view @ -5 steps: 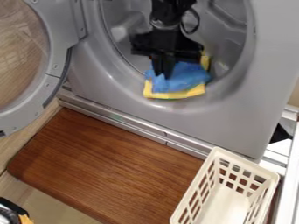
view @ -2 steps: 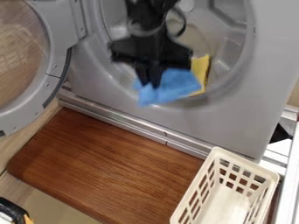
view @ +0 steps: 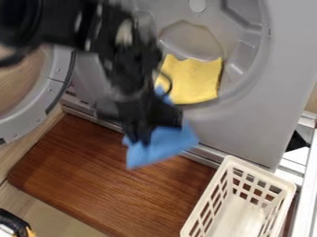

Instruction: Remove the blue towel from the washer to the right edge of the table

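Claw (view: 140, 139) clamped on the blue towel (view: 162, 144), a bunched upper part pinched between its fingertips and the loose cloth hanging in front of the washer (view: 248, 120), below its opening. Light and limp by the look of it, the towel should bear a firm squeeze without harm; a thick fold near its middle makes the surest hold, while a thin edge could slip and a trailing corner could drag. At the washer's foot lies the wooden table (view: 111, 176); inside its mouth, a yellow cloth (view: 195, 81)
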Controlling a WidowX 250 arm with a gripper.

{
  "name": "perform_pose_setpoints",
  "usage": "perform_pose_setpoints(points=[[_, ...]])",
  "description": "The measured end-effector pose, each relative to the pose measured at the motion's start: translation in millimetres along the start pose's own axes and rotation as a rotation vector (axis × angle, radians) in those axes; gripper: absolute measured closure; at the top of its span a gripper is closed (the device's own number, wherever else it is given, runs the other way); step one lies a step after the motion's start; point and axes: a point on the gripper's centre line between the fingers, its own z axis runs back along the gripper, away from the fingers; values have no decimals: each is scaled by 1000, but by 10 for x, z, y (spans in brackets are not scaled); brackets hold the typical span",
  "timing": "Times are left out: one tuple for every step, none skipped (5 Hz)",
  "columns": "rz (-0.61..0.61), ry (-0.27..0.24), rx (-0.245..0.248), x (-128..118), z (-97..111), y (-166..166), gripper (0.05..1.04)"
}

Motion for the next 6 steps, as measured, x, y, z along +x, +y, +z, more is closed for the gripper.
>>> perform_pose_setpoints(points=[[-14, 15, -7, -175, -177, 20, 1027], [-38, 44, -8, -302, -431, 34, 1028], [-33, 64, -12, -371, -668, 23, 1028], [-28, 100, -12, -468, -930, 16, 1028], [-25, 84, -10, -501, -1051, -40, 1006], [-37, 116, -4, -500, -1095, -117, 853]])
